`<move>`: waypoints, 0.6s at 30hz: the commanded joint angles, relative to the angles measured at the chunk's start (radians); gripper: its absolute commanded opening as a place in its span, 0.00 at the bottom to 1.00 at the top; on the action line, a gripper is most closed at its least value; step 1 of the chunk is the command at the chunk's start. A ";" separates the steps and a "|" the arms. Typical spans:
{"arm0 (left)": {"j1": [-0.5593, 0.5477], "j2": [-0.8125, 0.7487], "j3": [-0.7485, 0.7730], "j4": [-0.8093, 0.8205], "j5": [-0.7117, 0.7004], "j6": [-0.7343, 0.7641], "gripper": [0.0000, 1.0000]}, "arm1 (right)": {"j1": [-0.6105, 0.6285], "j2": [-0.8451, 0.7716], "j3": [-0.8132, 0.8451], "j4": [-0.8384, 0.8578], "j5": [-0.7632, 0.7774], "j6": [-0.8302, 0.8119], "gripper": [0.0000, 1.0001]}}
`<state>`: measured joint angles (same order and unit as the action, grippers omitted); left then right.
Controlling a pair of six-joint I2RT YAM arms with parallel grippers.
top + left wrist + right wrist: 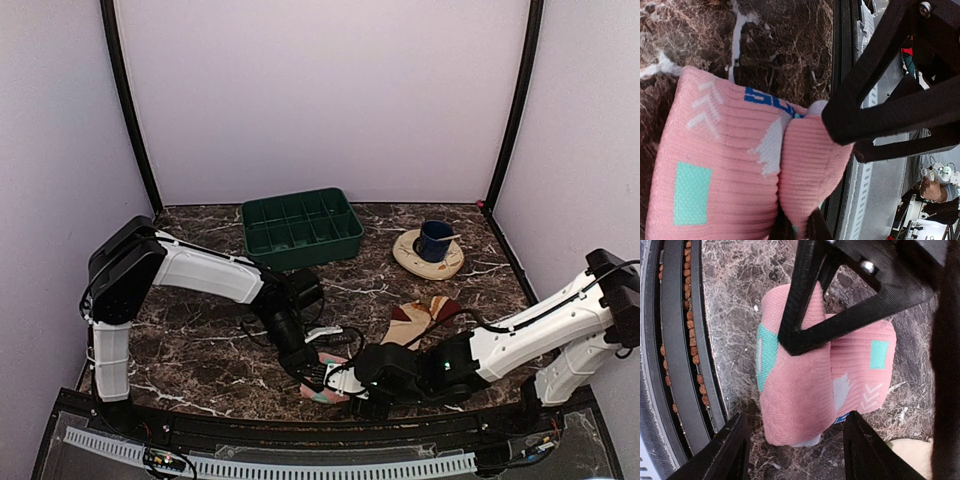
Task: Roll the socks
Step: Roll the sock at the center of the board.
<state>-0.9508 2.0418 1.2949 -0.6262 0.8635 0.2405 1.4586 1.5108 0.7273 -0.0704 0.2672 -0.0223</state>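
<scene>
The pink sock point(805, 390), with teal and white patches, lies folded over into a thick roll near the table's front edge point(322, 388). My left gripper point(800, 227) is shut, pinching a fold of this pink sock point(730, 165) between its dark fingertips. My right gripper point(795, 450) is open. Its two fingers point(730, 450) stand wide apart on either side of the roll's near end, and neither touches it. In the top view the right gripper point(348, 380) sits just right of the left gripper point(315, 370). The tan sock point(420, 320) with maroon heel and toe lies flat behind them.
A green compartment tray point(300, 228) stands at the back centre. A beige plate point(445, 265) bearing a blue cup point(434, 240) sits at the back right. The black front rail point(680, 365) runs close beside the roll. A corner of the tan sock point(907, 460) lies nearby.
</scene>
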 commanded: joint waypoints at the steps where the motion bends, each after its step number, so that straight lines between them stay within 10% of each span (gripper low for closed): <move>1: 0.006 0.037 0.027 -0.094 -0.012 0.033 0.00 | 0.024 0.044 0.053 -0.026 0.034 -0.062 0.59; 18: 0.007 0.071 0.055 -0.134 0.006 0.071 0.00 | 0.022 0.181 0.131 -0.069 0.062 -0.130 0.53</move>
<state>-0.9394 2.0933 1.3479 -0.7044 0.9020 0.2859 1.4776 1.6665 0.8375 -0.1364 0.3141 -0.1368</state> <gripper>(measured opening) 0.083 0.549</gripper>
